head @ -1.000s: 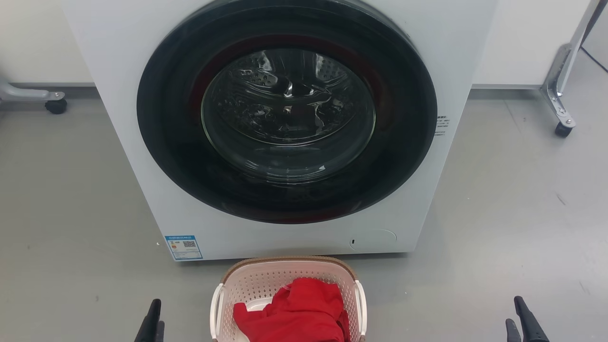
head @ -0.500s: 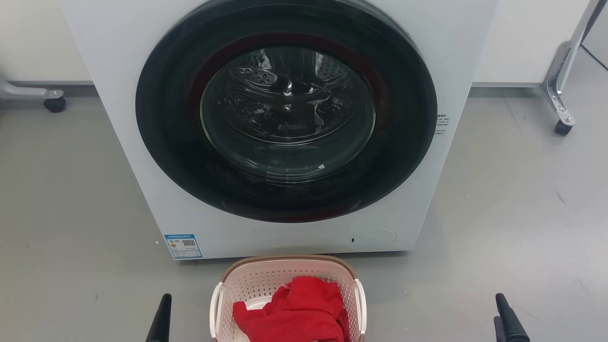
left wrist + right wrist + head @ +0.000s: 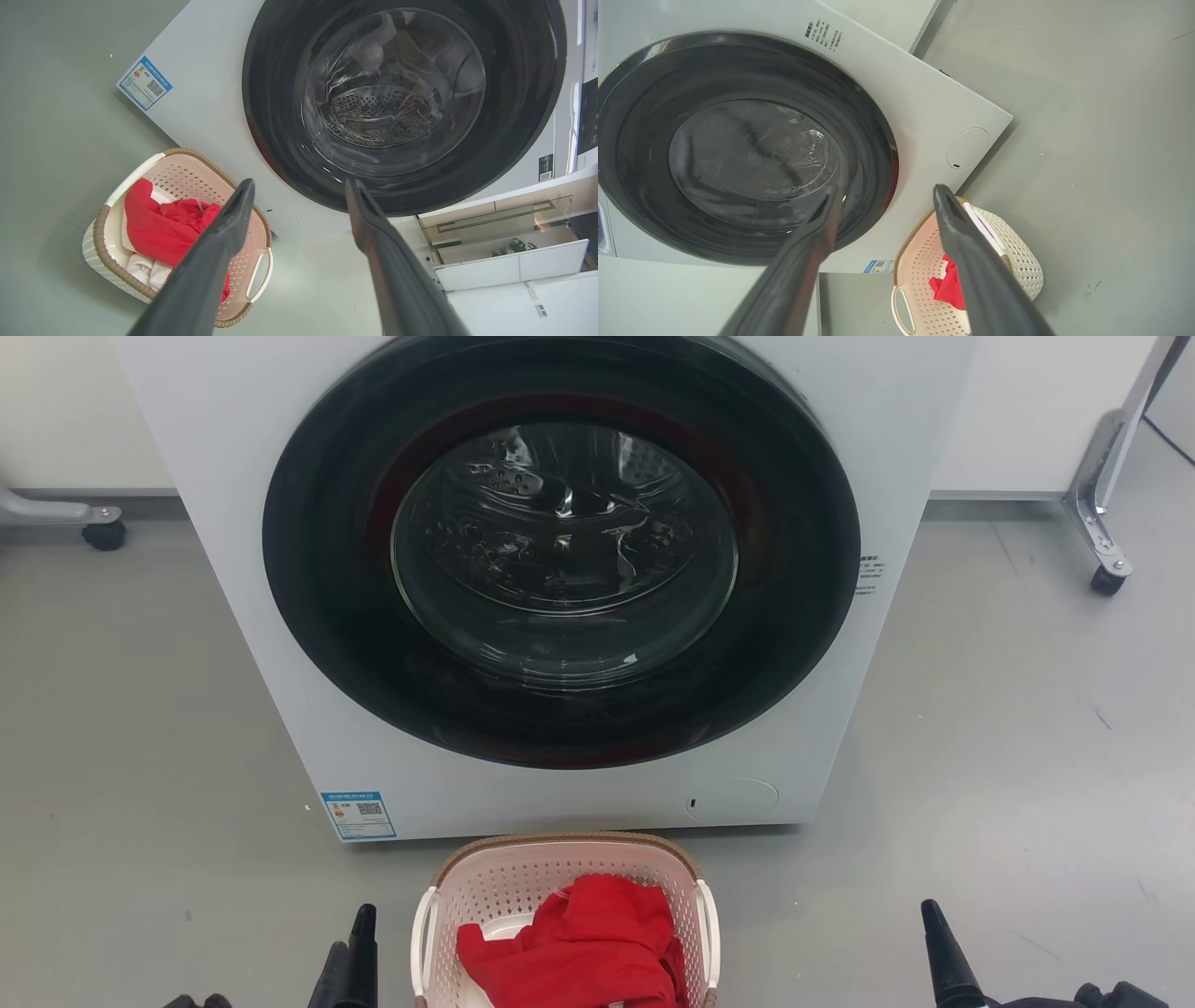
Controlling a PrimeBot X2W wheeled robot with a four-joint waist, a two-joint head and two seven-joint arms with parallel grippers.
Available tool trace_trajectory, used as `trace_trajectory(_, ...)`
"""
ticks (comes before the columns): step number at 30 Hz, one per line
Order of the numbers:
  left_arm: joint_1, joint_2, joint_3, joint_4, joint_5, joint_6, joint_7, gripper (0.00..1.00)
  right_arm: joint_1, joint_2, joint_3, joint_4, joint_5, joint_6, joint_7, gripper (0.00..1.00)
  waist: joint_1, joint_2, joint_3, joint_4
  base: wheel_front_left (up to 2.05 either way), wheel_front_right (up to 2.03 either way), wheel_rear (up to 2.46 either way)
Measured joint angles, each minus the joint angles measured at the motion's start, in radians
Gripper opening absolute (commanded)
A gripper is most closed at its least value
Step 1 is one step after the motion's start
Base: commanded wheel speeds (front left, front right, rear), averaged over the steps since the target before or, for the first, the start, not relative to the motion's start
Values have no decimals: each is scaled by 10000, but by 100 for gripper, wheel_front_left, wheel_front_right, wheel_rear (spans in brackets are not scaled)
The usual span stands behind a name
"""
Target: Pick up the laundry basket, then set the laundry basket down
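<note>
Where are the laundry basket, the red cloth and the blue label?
laundry basket (image 3: pixel 565 841), head view, far brown rim.
red cloth (image 3: pixel 588 947), head view, middle of fabric.
blue label (image 3: pixel 144 83), left wrist view, its centre.

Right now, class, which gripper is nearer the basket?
Left. The left gripper is close beside the basket, on its left side; the right gripper stands much farther off its right side.

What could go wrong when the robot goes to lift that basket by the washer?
The laundry basket sits close to the washer, so a forward swing might hit it. The left gripper stands nearer the basket than the right gripper, so an uneven grab might tilt it. The red garment piled inside could spill.
</note>
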Motion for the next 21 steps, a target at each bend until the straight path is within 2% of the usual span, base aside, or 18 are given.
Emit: trace_trajectory(21,-84,263,-1030,-117,4251,531,-782,100,-59,-81,1081,35,-3446,-520,-748,100,0,0,166,-23,0,0,0)
